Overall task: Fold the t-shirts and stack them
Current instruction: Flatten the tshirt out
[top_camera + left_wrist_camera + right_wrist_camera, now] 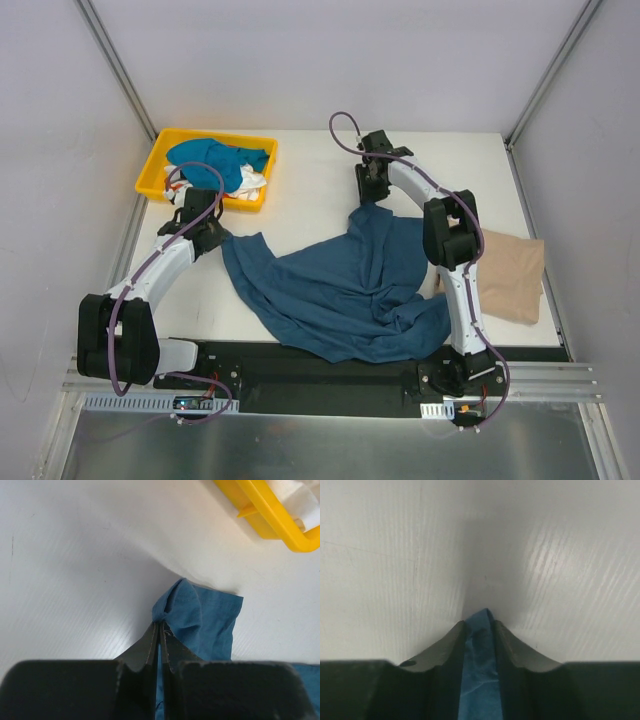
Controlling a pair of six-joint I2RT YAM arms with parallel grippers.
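Tabletop (320,160), white, is carrying everything. Across it the dark teal t-shirt (340,290) is sprawling open and rumpled, lying right of the yellow tray (152,168) and nearer the arm bases than it. The tan t-shirt (510,275) is sitting folded much farther right of the tray; the right arm is crossing in front, so I cannot tell whether it is touching the teal cloth. The tray itself is holding a bright blue t-shirt (205,158) bunched beside a white t-shirt (250,182). Just off the tray's near rim, the left gripper (160,630) is pinching the teal shirt's left corner, its jaws closed tight on a small gather of cloth that is poking out past the fingertips onto the table. Level with the tray and well to its right, the right gripper (480,625) is closing on the same shirt's far edge, a narrow strip of blue fabric running up between its slightly open fingers, the tip just showing beyond them.
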